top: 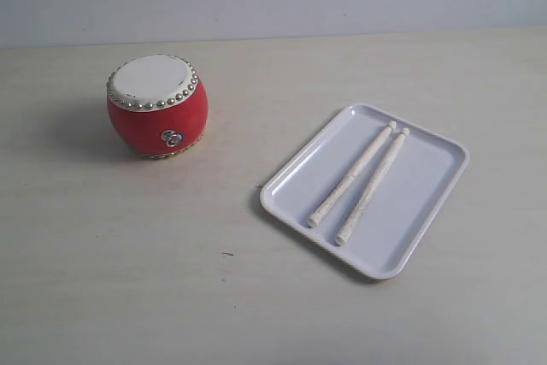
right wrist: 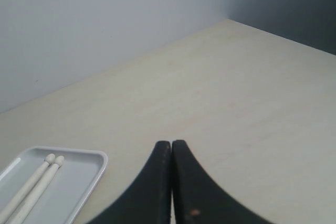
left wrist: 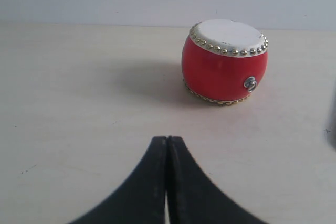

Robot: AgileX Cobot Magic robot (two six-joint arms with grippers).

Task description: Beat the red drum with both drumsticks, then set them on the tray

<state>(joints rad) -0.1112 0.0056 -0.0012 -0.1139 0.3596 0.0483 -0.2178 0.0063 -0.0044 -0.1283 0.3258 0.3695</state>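
Red drum (top: 157,107): upright on the tabletop (top: 128,279), on the left of the exterior view, well apart from the tray.
Drumsticks (top: 353,174): both lie flat inside the tray (top: 423,179), side by side and nearly parallel, rounded tips towards its far rim.
Left jaws: pressed together, holding nothing, pointed at the drum but apart from it.
Right jaws: pressed together, empty, over bare tabletop well away from the tray.
Stage: cannot tell whether the beating is done.
Risk, pickup: the sticks lie so close that jaws closing on one would likely nudge or catch its neighbour.
Risk, tray: glossy and low-rimmed; a low approach could scrape or shove it.
Risk, drum: an off-centre strike might slide or tip it.
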